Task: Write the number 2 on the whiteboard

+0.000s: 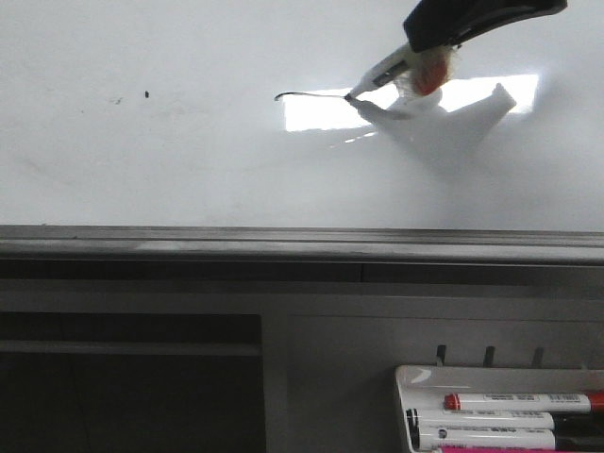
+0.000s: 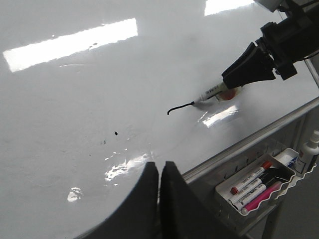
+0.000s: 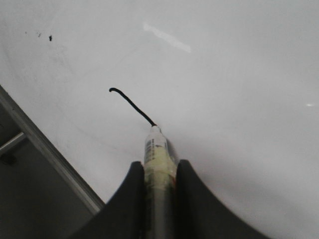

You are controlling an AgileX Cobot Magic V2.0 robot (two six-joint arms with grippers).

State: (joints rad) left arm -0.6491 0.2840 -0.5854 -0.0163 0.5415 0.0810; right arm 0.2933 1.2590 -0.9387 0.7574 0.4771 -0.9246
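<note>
The whiteboard (image 1: 142,160) is a large glossy white board with a grey rim. My right gripper (image 1: 429,52) is shut on a white marker pen (image 1: 382,74) whose tip touches the board. A short black curved stroke (image 1: 307,94), the top of the number 2, runs from its hooked left end to the pen tip. The stroke (image 3: 132,104) and the pen (image 3: 158,149) show between my right gripper's (image 3: 159,167) jaws in the right wrist view. The stroke (image 2: 179,107) also shows in the left wrist view. My left gripper (image 2: 159,167) is shut and empty, above the board's near edge.
A small white marker tray (image 1: 408,396) with several markers (image 1: 519,401) hangs below the board at the right; it also shows in the left wrist view (image 2: 225,192). Small black specks (image 1: 147,93) mark the board at the left. The grey rim (image 1: 283,236) runs along the board's near edge.
</note>
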